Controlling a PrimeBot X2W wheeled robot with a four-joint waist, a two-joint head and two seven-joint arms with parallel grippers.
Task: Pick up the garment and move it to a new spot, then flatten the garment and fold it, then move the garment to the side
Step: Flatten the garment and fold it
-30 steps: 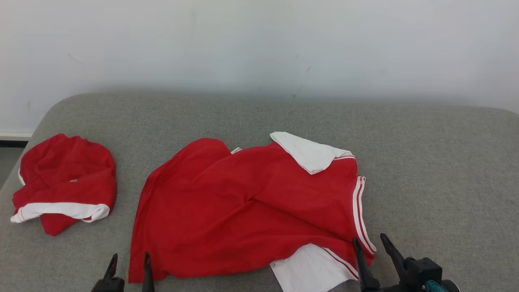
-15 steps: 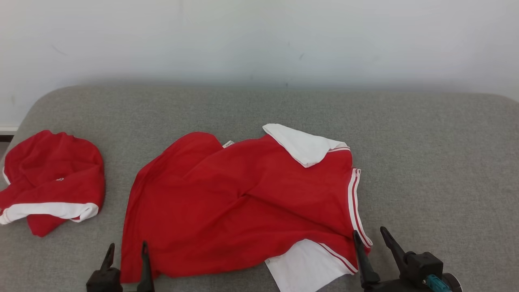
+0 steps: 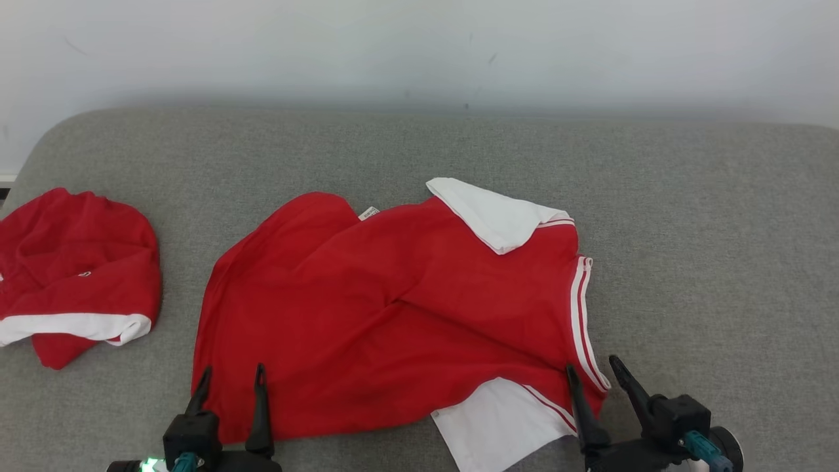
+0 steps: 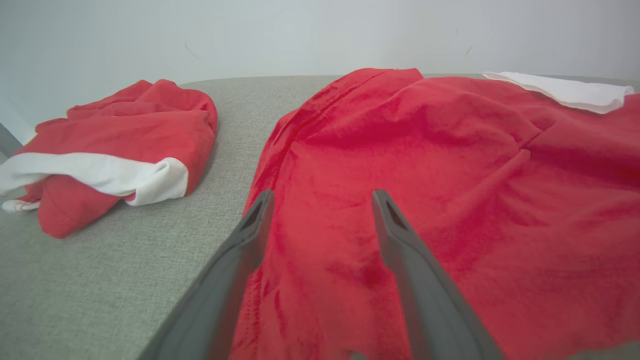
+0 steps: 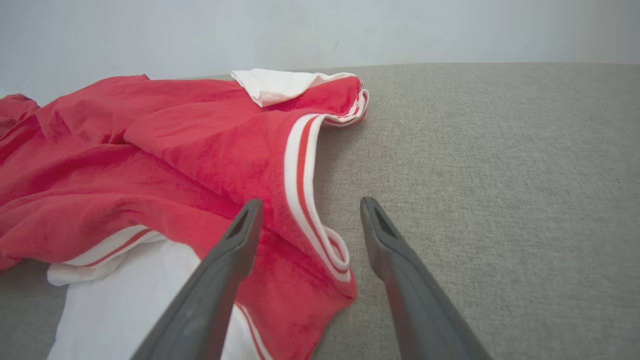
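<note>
The garment [image 3: 393,308] is a red shirt with white sleeves and white-striped trim, lying rumpled and spread in the middle of the grey cushion. My left gripper [image 3: 233,370] hangs open over its near left corner; in the left wrist view [image 4: 322,195] both fingers frame red cloth [image 4: 450,165] just inside the side edge. My right gripper [image 3: 591,364] is open at the near right corner. In the right wrist view [image 5: 311,202] the striped hem [image 5: 300,185] of the garment runs up between its fingers. Neither gripper holds anything.
A second red and white garment [image 3: 72,275] lies bunched at the cushion's left end, also seen from the left wrist [image 4: 125,145]. The grey cushion [image 3: 708,249] has bare room to the right and behind the shirt. A white wall [image 3: 419,46] backs it.
The head camera has tilted, shifting the whole picture. My left gripper has moved forward and inward, from beside the shirt's near left corner to over it. The right gripper has stayed at its corner.
</note>
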